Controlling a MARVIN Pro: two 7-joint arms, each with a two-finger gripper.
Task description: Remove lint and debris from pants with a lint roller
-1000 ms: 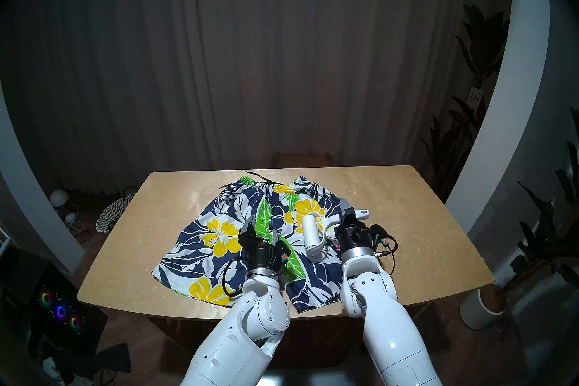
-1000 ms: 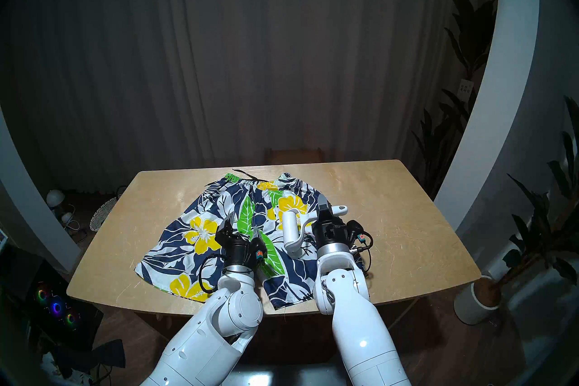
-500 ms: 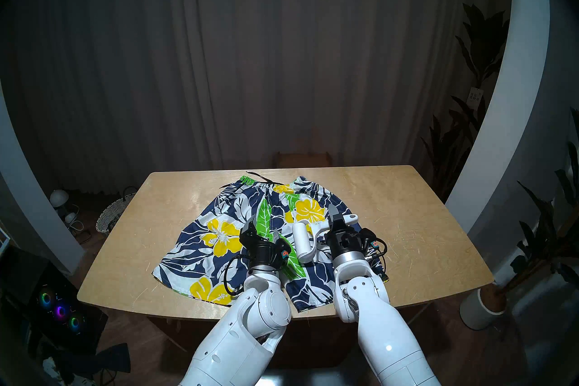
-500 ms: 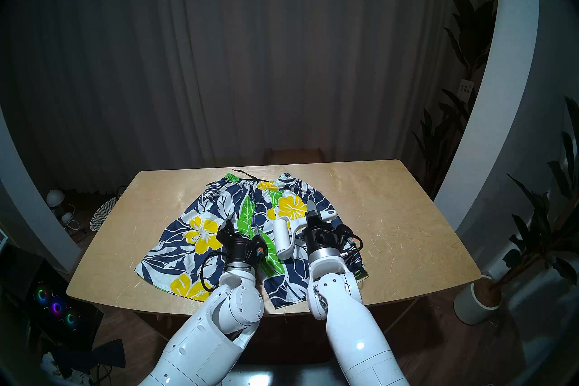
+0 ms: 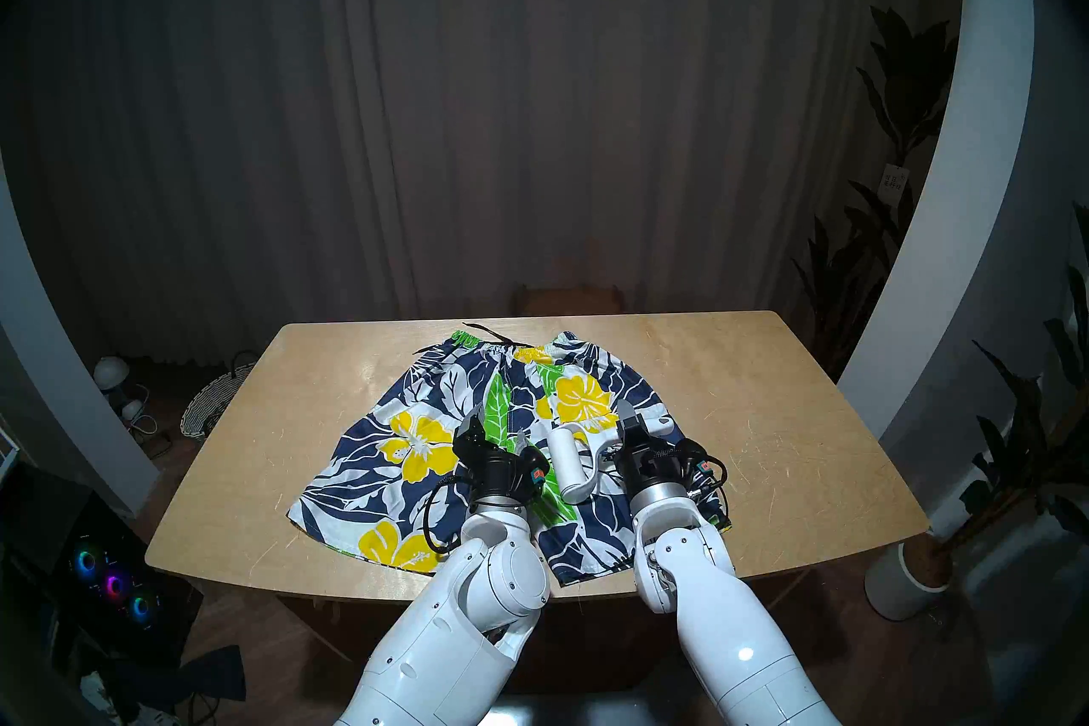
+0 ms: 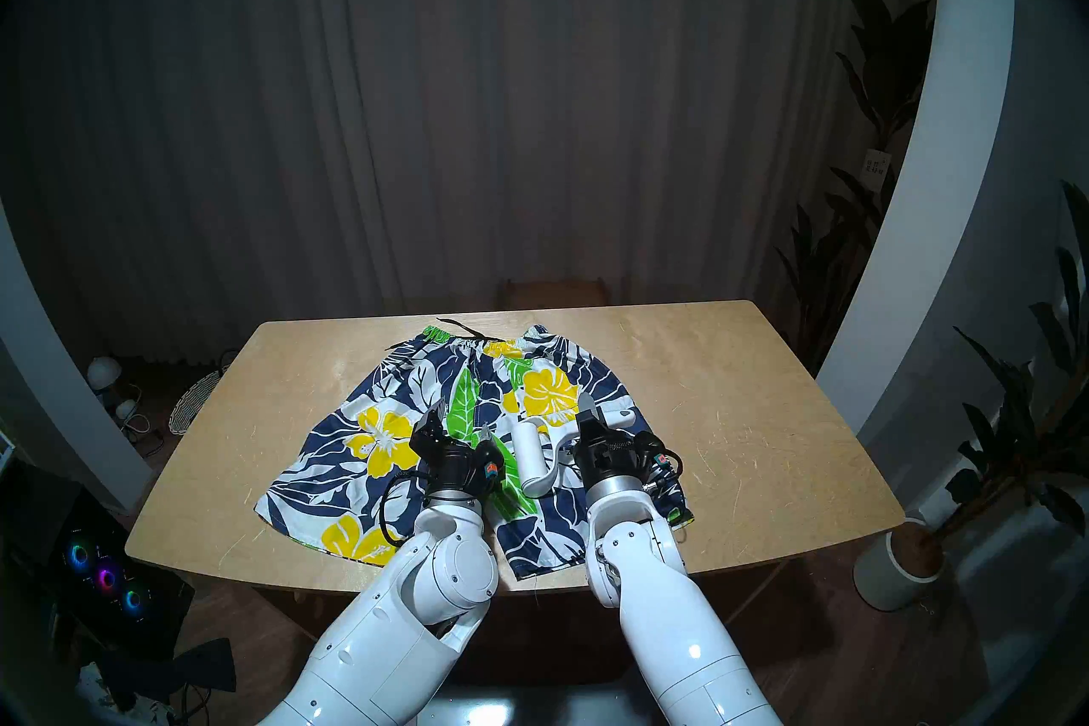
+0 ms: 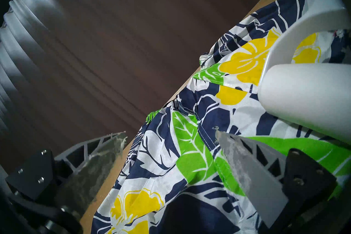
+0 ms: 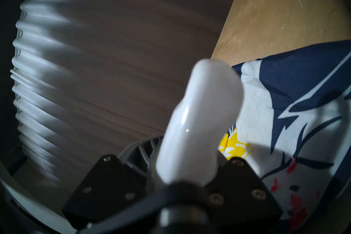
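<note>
white lint roller [image 5: 570, 462] over flat floral shorts [image 5: 412, 430]

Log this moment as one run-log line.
right gripper: shut on lint roller | drum: over shorts | left gripper: open, empty | red specks: present

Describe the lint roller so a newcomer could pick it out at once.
Start at the wooden table and find the floral shorts spread across its middle. Over their right leg, the right claw is shut on the lint roller by its handle. It is the only all-white plastic thing there, a plain cylinder on a curved arm against the busy print.
</note>
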